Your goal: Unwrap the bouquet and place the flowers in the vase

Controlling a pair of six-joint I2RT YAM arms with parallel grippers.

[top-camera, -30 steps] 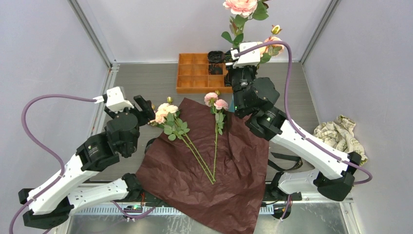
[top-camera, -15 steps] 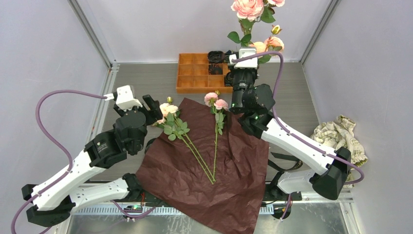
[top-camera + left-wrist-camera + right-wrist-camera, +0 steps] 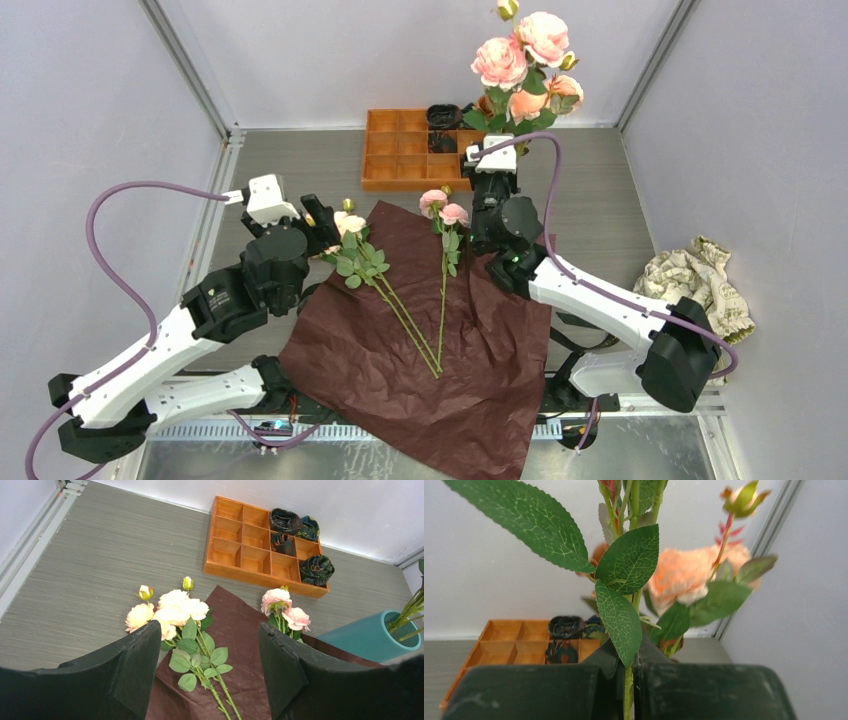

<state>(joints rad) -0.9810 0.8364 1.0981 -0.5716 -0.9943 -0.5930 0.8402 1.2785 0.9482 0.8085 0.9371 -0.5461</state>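
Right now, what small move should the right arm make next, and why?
Probably open the right tool and let go. It is shut on the stem of the flowers, which stand upright, and the left wrist view shows green stems already inside the vase. How deep they sit I cannot tell.

The teal vase (image 3: 367,639) lies just inside the left wrist view's right edge; overhead, the right arm (image 3: 505,220) hides it. A peach rose (image 3: 684,575) blurs behind leaves (image 3: 629,560).
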